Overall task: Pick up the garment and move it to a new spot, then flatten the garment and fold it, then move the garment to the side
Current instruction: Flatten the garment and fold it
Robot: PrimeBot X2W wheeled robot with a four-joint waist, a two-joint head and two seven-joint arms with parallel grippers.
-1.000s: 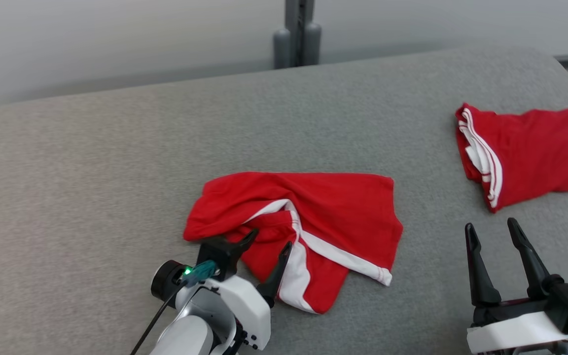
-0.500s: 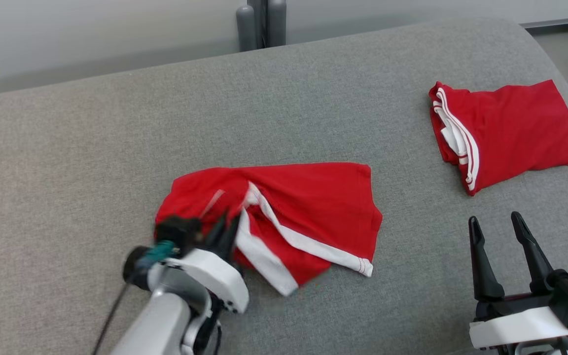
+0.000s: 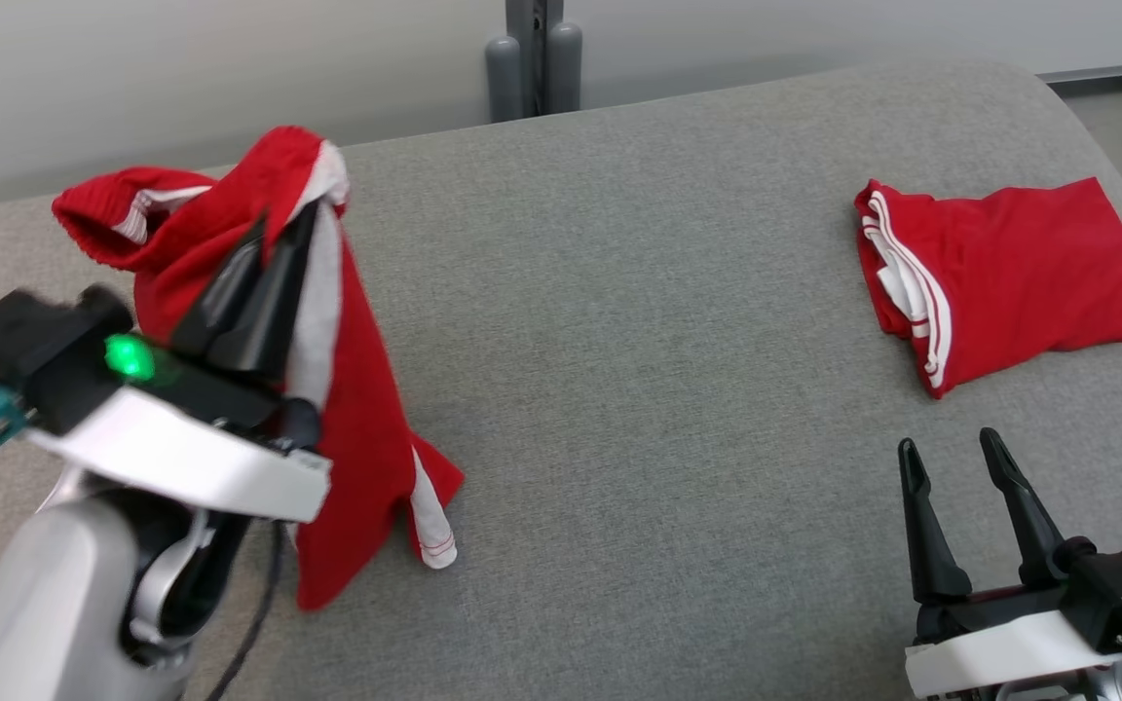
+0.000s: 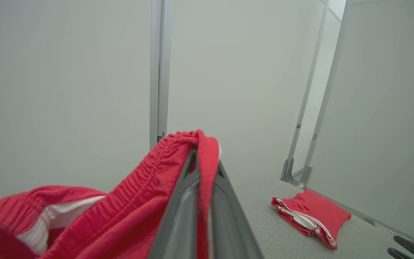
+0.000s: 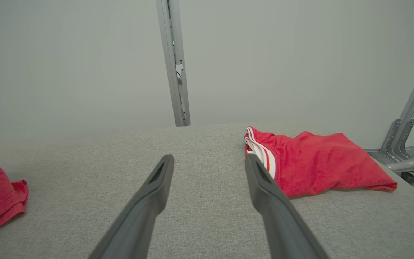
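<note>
The pinch is narrow. The left gripper [image 3: 290,222], fingers clamped together on a bunched fold by the elastic waistband of the garment [image 3: 366,428], could lose the cloth on a fast swing, and the trailing hem could drag and twist on the grey padded surface [image 3: 639,370]. The garment is a pair of red shorts with white side stripes, hanging crumpled near the surface's left edge. Its lowest hem is touching or just off the fabric — I cannot tell which. The right gripper [image 3: 949,448] rests by the near right corner, fingers apart and empty.
</note>
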